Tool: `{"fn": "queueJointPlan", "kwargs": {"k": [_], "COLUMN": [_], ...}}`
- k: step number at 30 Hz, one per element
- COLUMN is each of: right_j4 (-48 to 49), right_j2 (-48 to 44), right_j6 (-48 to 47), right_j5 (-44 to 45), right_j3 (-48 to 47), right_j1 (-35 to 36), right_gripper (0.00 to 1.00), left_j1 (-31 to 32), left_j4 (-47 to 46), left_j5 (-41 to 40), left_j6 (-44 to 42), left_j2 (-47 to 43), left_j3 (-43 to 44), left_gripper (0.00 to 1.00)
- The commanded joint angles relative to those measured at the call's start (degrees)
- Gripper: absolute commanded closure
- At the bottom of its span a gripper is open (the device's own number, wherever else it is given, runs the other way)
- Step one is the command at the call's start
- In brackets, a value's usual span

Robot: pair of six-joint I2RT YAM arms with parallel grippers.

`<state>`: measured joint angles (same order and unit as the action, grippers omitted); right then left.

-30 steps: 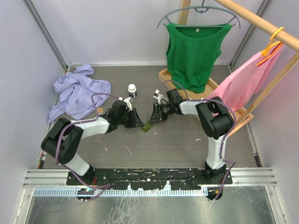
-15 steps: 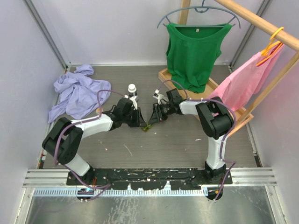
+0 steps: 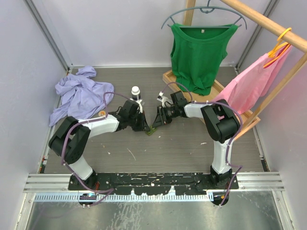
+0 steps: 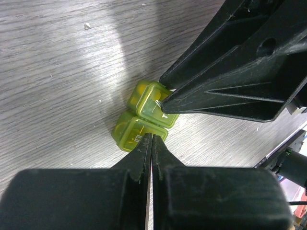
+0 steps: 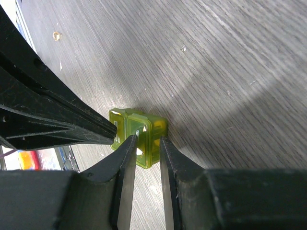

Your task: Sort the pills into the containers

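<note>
The olive green pill case (image 3: 151, 130) lies on the grey wood table between the two grippers. In the right wrist view my right gripper (image 5: 147, 141) is shut on one compartment of the green case (image 5: 144, 129), a finger on each side. In the left wrist view my left gripper (image 4: 151, 138) is shut, its tips pressed on the lid edge of the near compartment of the case (image 4: 134, 129). The right gripper's fingers (image 4: 225, 91) come in from the upper right onto the far compartment. The clear case is out of view. No pills show clearly.
A white bottle (image 3: 135, 91) stands just behind the left gripper (image 3: 143, 125). A tiny orange thing (image 3: 102, 113) lies by the crumpled purple cloth (image 3: 79, 96) at the back left. A wooden rack with a green top (image 3: 199, 52) and a pink top (image 3: 249, 84) fills the back right.
My left gripper has moved right, up to the green case, and its shut tips now touch it. The right gripper has stayed on the case.
</note>
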<state>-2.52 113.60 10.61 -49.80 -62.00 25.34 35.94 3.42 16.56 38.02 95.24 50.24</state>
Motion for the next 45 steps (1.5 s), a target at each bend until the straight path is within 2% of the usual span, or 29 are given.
{"fn": "queueJointPlan", "kwargs": {"k": [1, 14, 21, 27, 32, 34, 39, 45], "right_j4": [-1.2, -1.2, -1.3, -1.4, -1.4, -1.6, -1.8, -5.0], "right_j2": [-1.0, -0.8, -0.9, -0.9, -1.1, -1.3, -3.9, -9.5], "right_j6": [-2.4, -2.5, -2.5, -2.6, -2.6, -2.9, -4.2, -9.1], "right_j5": [4.4, 4.5, 4.6, 4.6, 4.4, 3.8, 1.4, 0.1], "right_j3": [-0.9, -1.0, -1.0, -1.1, -1.2, -1.4, -1.9, -2.8], "right_j1": [0.5, 0.5, 0.5, 0.5, 0.5, 0.5, 0.2, -2.0], "right_gripper": [0.70, 0.70, 0.70, 0.70, 0.68, 0.65, 0.45, 0.32], "left_j1": [0.3, 1.0, 1.6, 1.7, 1.7, 1.6, 1.7, 1.7], "left_j4": [3.8, 7.9, 5.0, 7.4, 8.2, 9.4, 11.5, 12.4], "left_j5": [-1.4, -1.4, -0.5, -2.7, -4.3, -4.7, -5.5, -7.9], "left_j6": [-1.6, -1.7, -0.7, -1.5, -2.4, -3.2, -4.2, -5.9], "left_j2": [-0.9, -8.9, -3.1, 4.5, 3.4, 1.3, -5.3, -17.3], "left_j3": [2.9, 6.3, 3.9, 2.6, 3.3, 4.7, 7.3, 5.9], "left_gripper": [1.00, 1.00, 1.00, 1.00, 1.00, 0.99, 0.90, 0.75]}}
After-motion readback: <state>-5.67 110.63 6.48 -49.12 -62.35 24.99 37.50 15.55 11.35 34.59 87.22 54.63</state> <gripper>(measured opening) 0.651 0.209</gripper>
